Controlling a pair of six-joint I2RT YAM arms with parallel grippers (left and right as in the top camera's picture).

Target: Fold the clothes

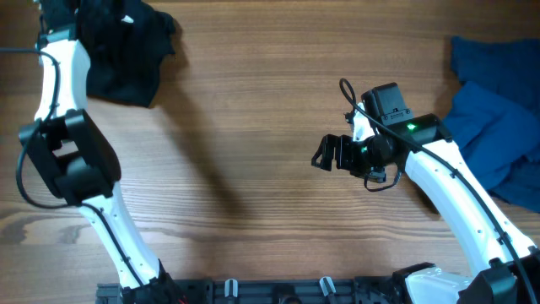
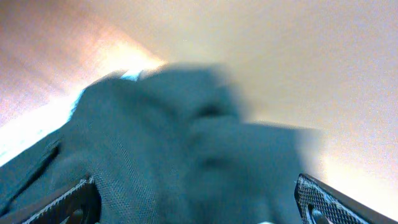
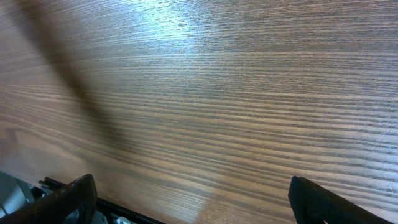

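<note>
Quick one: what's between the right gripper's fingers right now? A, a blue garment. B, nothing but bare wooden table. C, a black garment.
B: the right gripper hangs open over bare table. The blue clothes lie off to its right, and the black clothes lie across the table at the left.

Black garment (image 1: 126, 59): lying crumpled in a loose, uneven heap at about eleven o'clock in the overhead view, unfolded. In the left wrist view its dark, fine weave is showing in rumpled mounds.
Blue garments (image 1: 498, 118): sitting bunched in soft folds at about three o'clock, running off the frame's edge.
</note>
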